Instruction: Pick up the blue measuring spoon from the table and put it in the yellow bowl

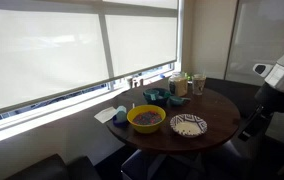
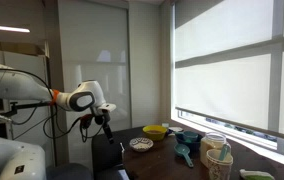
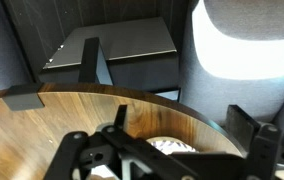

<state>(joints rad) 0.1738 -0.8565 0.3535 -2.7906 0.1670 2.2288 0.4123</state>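
- Reaching the arm [image 2: 34, 99] out roughly level from the base in an exterior view, with the wrist bending downward at the end.
- Hanging the fingers [image 3: 245, 120] above the near edge of the bench [image 3: 42, 135], pointing down and touching none of the wood.
- Holding the fingers spread wide apart, pinching nothing.
- Looking down past the fingers at the white patterned dish [image 3: 168, 146], just below them in the wrist view.
- Facing the yellow bowl [image 1: 146, 119] beyond that dish, farther from the fingers, standing upright on the bench.
- Leaving the blue measuring spoon [image 2: 185, 156] on the bench, well apart from the fingers, past the yellow bowl and just beside the teal vessel [image 2: 188, 140]. It is small and hard to make out, and it is outside the bowl.
- Standing farthest from the fingers, by the window side of the bench, the jars [image 2: 218, 152].
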